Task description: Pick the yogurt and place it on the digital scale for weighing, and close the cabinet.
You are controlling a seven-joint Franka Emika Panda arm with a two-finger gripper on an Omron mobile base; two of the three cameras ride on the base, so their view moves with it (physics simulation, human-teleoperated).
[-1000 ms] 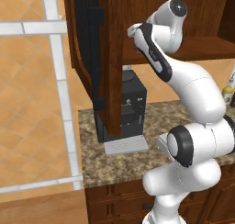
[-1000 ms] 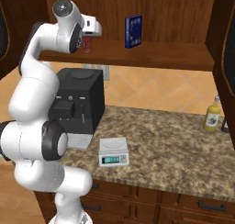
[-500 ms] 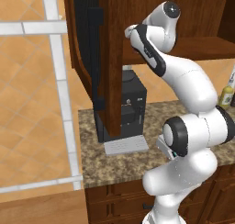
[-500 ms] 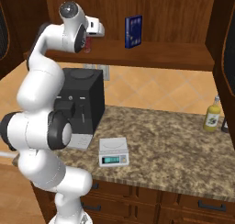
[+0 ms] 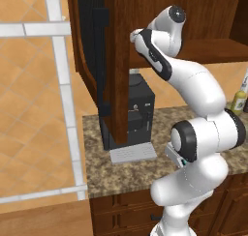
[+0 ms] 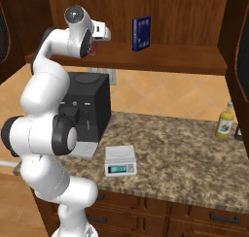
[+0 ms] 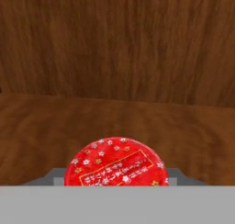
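Hand has closed around round, glossy yogurt.

Red yogurt lid, white stars, gold label.

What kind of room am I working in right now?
A kitchen, rendered rather than real. A black coffee machine and a digital scale stand on a speckled stone counter above brown drawers, and a dark wood cabinet with its door open hangs above a tiled wall.

Yogurt on cabinet shelf, above coffee machine.
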